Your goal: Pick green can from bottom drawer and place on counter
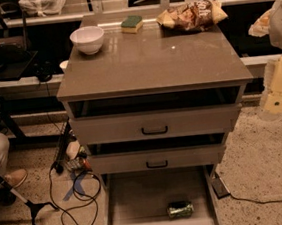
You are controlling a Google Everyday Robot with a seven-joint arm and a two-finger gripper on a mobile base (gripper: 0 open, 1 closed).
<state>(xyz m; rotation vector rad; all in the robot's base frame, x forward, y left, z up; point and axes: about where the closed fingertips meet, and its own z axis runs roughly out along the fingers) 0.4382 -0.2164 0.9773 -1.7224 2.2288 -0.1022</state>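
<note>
Gripper (276,101) cut off at right edge, green can (180,210) in bottom drawer (139,195)

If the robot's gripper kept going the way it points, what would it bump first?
The gripper, at the right edge beside the counter, seems to point down; probably the floor first, not the green can. Depth is unclear.

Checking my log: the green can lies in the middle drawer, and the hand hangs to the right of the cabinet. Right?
Not quite. The camera view shows the green can in the pulled-out bottom drawer, not the middle one. The hand does hang to the right of the cabinet.
</note>
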